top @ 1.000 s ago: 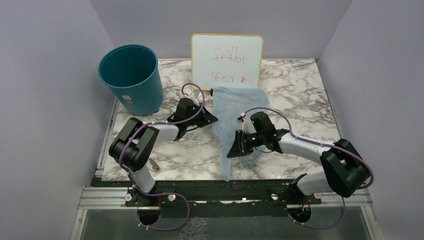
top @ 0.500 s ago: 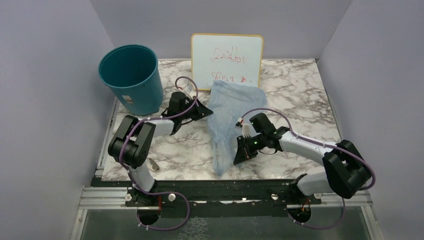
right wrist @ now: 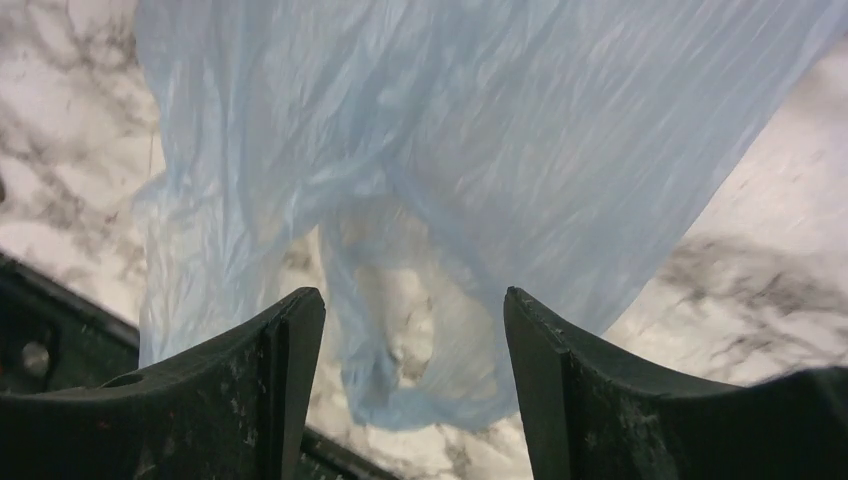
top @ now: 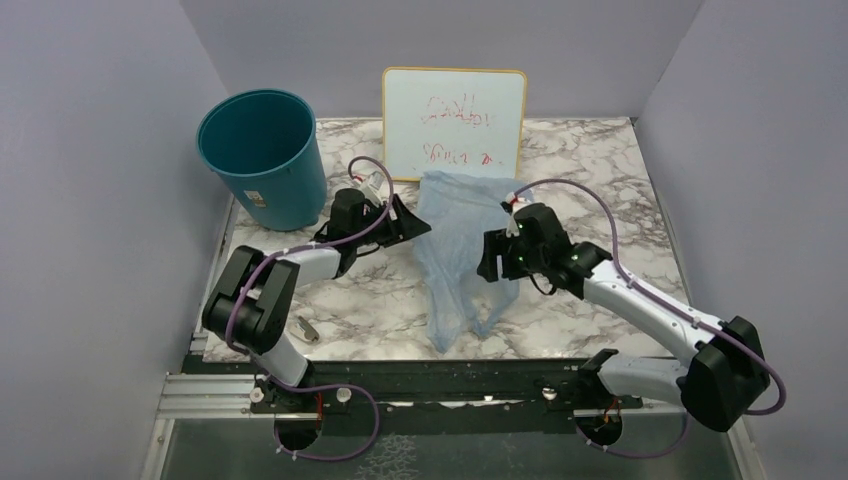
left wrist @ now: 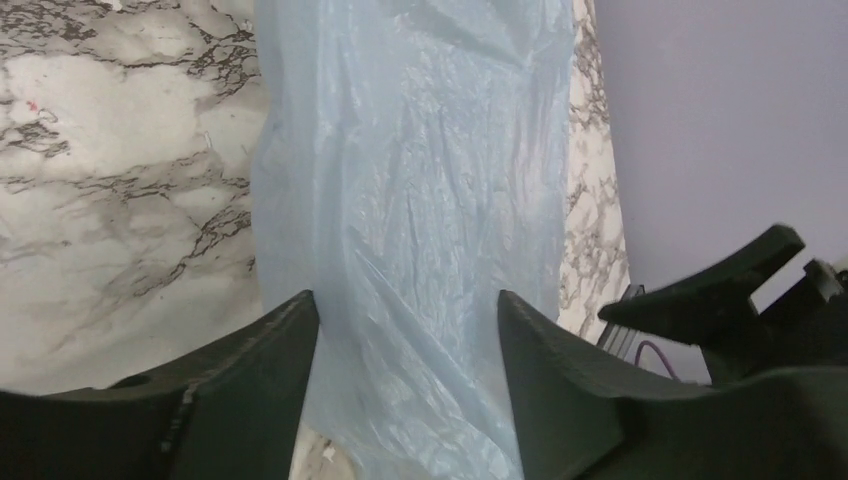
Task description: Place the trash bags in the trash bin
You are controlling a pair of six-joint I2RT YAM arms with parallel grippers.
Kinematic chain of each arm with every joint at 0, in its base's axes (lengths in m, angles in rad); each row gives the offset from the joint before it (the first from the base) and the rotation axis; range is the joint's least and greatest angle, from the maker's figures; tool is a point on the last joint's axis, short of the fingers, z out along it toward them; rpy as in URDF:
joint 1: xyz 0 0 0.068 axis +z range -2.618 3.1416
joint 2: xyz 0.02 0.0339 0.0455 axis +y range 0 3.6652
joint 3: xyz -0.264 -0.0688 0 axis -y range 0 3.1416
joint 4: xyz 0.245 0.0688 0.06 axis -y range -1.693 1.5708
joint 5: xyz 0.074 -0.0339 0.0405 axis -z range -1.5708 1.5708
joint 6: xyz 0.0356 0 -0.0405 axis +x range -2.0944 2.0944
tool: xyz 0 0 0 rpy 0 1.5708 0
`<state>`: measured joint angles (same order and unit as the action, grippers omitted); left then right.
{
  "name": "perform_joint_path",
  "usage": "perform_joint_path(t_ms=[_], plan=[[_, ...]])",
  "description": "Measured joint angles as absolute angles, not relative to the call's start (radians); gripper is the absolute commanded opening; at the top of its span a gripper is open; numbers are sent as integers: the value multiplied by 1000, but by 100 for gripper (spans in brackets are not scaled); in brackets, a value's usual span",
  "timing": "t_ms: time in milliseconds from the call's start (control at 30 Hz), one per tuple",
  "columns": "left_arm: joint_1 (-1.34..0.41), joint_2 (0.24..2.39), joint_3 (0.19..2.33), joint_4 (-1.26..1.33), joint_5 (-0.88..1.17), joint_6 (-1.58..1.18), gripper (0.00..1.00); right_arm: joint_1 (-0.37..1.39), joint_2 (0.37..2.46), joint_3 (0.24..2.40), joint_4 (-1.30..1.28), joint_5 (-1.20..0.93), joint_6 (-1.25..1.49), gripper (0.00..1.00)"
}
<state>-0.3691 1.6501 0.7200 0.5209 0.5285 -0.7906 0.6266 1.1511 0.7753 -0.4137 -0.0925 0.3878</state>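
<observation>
The trash bag point(top: 452, 255), thin crinkly light-blue plastic, lies slumped on the marble table point(top: 600, 190) in front of the whiteboard. My left gripper point(top: 418, 224) is at the bag's upper left edge. In the left wrist view its jaws point(left wrist: 405, 300) stand open, with the trash bag point(left wrist: 410, 150) running loose between them. My right gripper point(top: 488, 262) hovers over the bag's right side, open point(right wrist: 410, 295), with the trash bag point(right wrist: 450, 120) below it and not pinched. The teal trash bin point(top: 262, 155) stands upright at the back left, beyond the left gripper.
A whiteboard point(top: 453, 122) with red scribbles leans against the back wall behind the bag. A small metal piece point(top: 307, 328) lies near the left arm's base. Lilac walls close in the table on three sides.
Both grippers opened and let go of the bag. The right gripper rose and moved back toward the whiteboard. The bag stayed on the table.
</observation>
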Motion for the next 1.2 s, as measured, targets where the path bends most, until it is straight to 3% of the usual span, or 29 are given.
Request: perform_joint_path(t_ms=[333,933,1200], plan=[[-362,1439,583,415,505,-746,73,627,1443,1115,-410,81,347,72],[-518,1158,410,274,500,-781,71,627,1759,1308,-390,-277,347,71],[-586,1110,349,246,450,-841,68,627,1897,1395,-396,-348,369,66]])
